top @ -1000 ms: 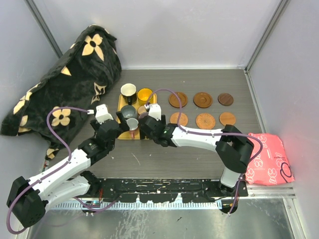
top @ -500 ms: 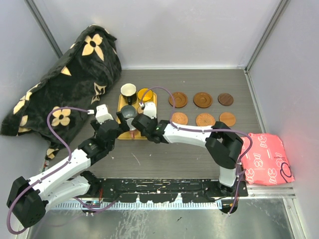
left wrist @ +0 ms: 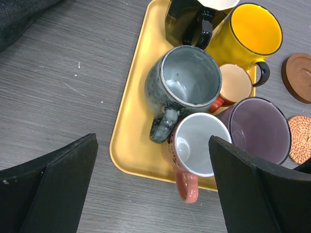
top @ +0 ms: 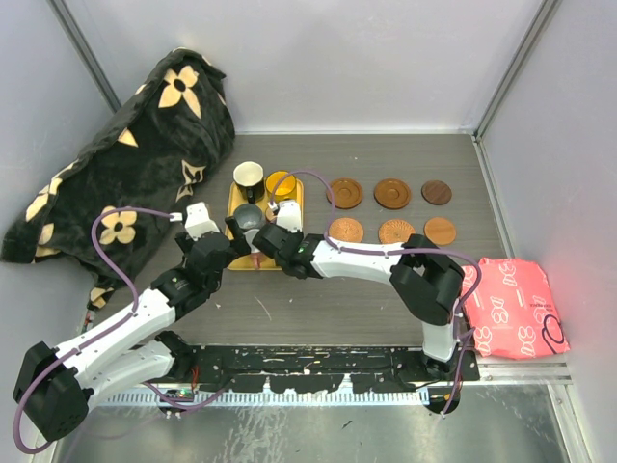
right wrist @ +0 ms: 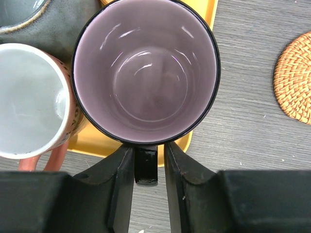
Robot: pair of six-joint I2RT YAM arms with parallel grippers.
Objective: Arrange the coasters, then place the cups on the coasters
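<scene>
I have the purple mug point(right wrist: 146, 73) in the right wrist view. It stands at the 5 o'clock corner of the yellow tray point(left wrist: 129, 145), and its black handle point(right wrist: 146, 167) sticks out toward 6 o'clock, over the tray's edge. The right gripper point(right wrist: 146, 155) has its jaws close on either side of that handle. One looks to be touching it, but I cannot tell whether the pinch is made.

The left gripper point(left wrist: 153, 141) hangs at the tray's 9 o'clock side with its jaws wide apart, holding nothing.

The mug looks glazed and hard, so I judge it stiff, slick and breakable, and fairly light since it is empty. The handle is the only free hold, because the white mug point(left wrist: 197, 145) presses against it at 9 o'clock and the grey mug point(left wrist: 184, 77) crowds it at 11.

A handle grip leaves the bowl's weight hanging off to one side. I expect the mug to try to swivel or droop unless the jaws bite squarely, high on the loop and close to the wall. I would lift straight up first, so I don't drag its neighbours.

All six coasters point(top: 392, 193) lie in two rows at 3 o'clock of the tray on the tabletop point(top: 386, 289). The nearest woven coaster point(right wrist: 296, 77) is just beside the mug.
</scene>
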